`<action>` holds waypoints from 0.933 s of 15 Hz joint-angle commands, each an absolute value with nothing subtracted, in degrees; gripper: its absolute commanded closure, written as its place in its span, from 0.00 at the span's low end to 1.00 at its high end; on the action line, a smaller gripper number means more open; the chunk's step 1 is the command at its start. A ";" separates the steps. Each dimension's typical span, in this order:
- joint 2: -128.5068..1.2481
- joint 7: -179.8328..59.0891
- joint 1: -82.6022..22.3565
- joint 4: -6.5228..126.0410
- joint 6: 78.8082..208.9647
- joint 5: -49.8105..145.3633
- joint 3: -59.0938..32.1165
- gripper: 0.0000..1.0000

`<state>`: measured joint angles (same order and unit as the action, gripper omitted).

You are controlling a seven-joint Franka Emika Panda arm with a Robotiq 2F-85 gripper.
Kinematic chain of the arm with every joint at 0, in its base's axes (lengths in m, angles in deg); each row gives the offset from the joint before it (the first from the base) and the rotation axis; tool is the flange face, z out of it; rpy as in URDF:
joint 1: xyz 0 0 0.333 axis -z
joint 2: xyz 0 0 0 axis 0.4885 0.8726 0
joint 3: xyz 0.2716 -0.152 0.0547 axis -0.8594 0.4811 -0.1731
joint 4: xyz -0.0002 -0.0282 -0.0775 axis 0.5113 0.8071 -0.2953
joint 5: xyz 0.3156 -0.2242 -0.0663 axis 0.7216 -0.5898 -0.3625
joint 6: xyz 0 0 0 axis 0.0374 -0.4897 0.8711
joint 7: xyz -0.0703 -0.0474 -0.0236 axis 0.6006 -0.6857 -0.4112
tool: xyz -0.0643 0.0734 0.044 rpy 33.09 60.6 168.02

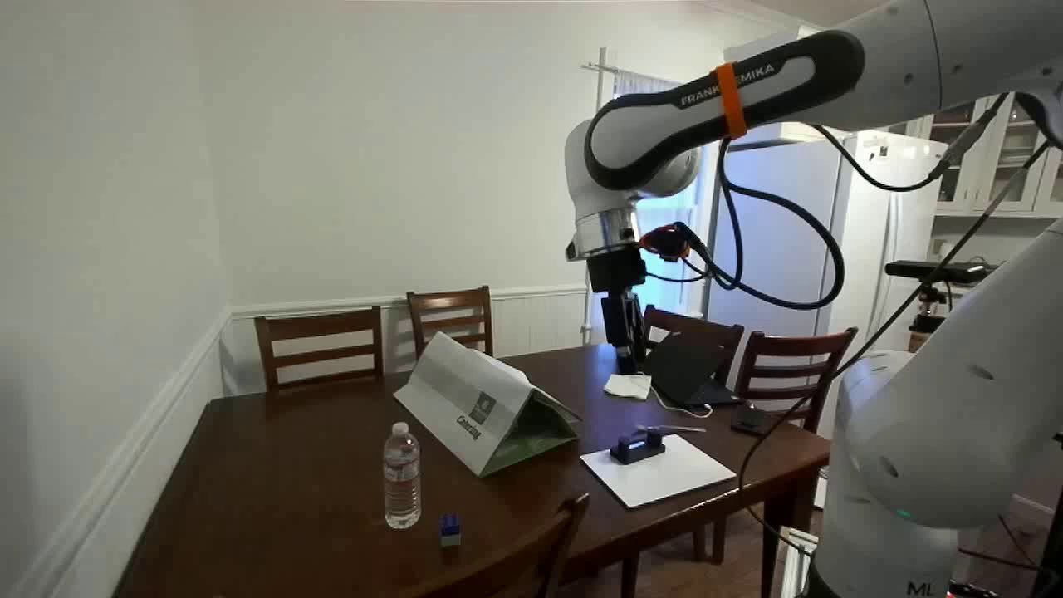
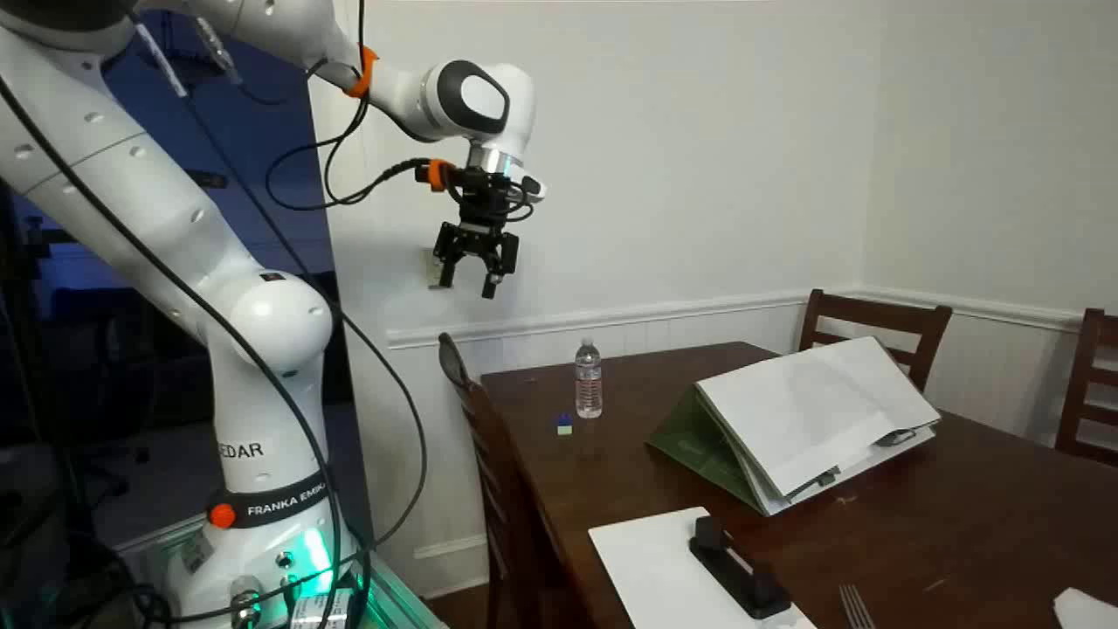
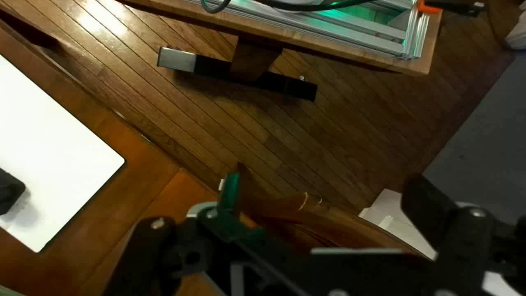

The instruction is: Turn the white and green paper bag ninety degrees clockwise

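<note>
The white and green paper bag lies on the dark table like a tent in both exterior views. Its printed white face with a dark logo shows in an exterior view, with the green wedge-shaped end towards the table's near edge. A plain white face and clips show on the bag from the opposite side. My gripper is open and empty, high up and apart from the bag, on its green-end side. In the wrist view the open fingers are over a chair and the floor; a pale green sliver shows at the bottom left corner.
A clear water bottle and a small blue block stand near the bag. A white board bears a black hole-punch-like tool. A fork, a white napkin and a dark tablet lie beyond. Chairs surround the table.
</note>
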<state>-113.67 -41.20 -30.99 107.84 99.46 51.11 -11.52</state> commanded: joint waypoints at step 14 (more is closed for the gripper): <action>-111.99 -41.02 -30.56 107.18 102.81 51.57 -11.58 0.00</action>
